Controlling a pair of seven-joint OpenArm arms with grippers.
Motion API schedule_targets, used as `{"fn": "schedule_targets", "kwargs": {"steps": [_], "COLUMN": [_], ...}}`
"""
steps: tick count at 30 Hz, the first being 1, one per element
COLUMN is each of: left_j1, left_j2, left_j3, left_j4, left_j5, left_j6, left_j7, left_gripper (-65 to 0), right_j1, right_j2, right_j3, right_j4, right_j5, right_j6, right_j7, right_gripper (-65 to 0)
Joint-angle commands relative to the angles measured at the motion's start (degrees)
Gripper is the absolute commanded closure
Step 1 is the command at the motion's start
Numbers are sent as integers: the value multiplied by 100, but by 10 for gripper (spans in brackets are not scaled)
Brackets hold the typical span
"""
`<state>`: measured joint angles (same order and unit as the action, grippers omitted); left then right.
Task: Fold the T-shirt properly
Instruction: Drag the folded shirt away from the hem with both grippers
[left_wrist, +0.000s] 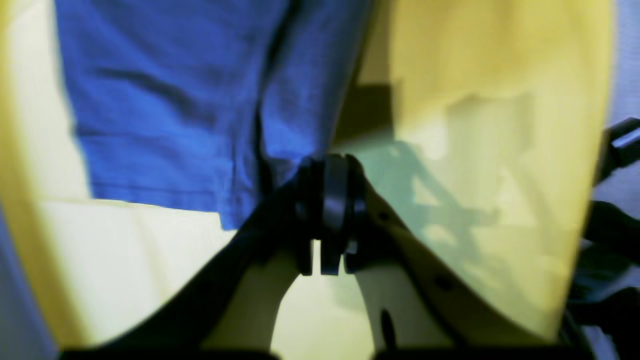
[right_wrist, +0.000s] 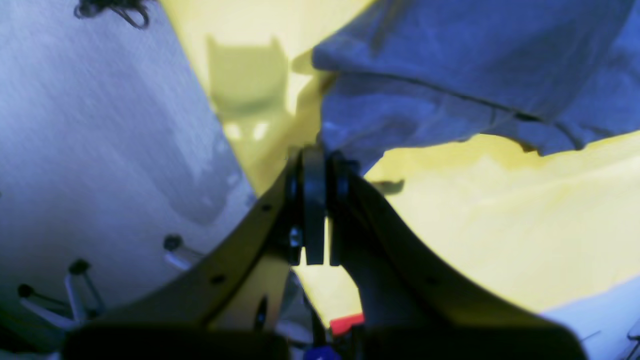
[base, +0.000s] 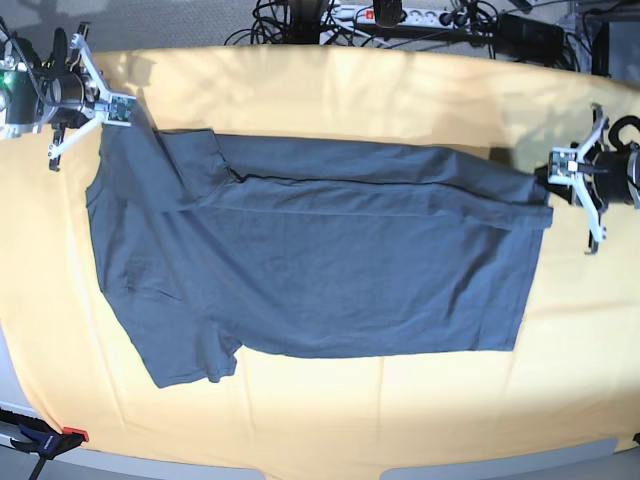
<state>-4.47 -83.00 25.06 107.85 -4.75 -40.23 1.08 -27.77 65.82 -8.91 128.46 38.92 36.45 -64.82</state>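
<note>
Far long edge of the shirt doubled over; both grippers pinching its ends.

The dark slate-grey short-sleeved cotton T-shirt (base: 320, 270) lies sideways on the yellow cloth-covered table (base: 330, 410), its far long edge already turned inward as a band. Your left gripper (base: 562, 178) has its jaws closed on the hem corner; your right gripper (base: 108, 108) is likewise closed on the fabric at the shoulder end. Judge the cloth light, limp and prone to sag and wrinkle between the two holds, so keep it taut. For the next fold, take corners or seamed edges, never mid-panel.
</note>
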Motion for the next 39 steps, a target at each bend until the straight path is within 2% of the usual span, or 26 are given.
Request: {"fn": "schedule_targets", "kwargs": {"steps": [1, 4, 8, 13, 15, 31, 34, 39], "left_j1": [-15, 15, 13, -85, -157, -221, -223, -219], "left_j2": [-184, -315, -600, -600, -600, -600, -600, -600], "left_j3": [-85, -85, -85, -85, -85, -85, -85, -85], "left_j4": [31, 31, 31, 31, 31, 4, 4, 79], "left_j5": [-70, -72, -72, -76, -203, -160, -264, -623], "left_j6": [23, 23, 23, 23, 23, 23, 23, 23], "left_j7": [-66, -66, -66, -68, -68, -66, -70, -66], "left_gripper": [0, 0, 0, 0, 0, 0, 0, 0], "right_j1": [-46, -144, -142, -142, -144, -142, -142, -142], "right_j2": [149, 297, 308, 308, 308, 308, 308, 363], "right_j3": [81, 260, 793, 1335, 1355, 1357, 1357, 1357], "right_j4": [142, 210, 208, 168, 129, -638, -638, -638], "right_j5": [-24, -17, -4, 4, 2, -20, -13, 466], "right_j6": [24, 4, -68, -28, 111, 131, 267, 355], "right_j7": [-76, -166, -184, -208, -256, -474, -643, -997], "right_gripper": [0, 0, 0, 0, 0, 0, 0, 0]}}
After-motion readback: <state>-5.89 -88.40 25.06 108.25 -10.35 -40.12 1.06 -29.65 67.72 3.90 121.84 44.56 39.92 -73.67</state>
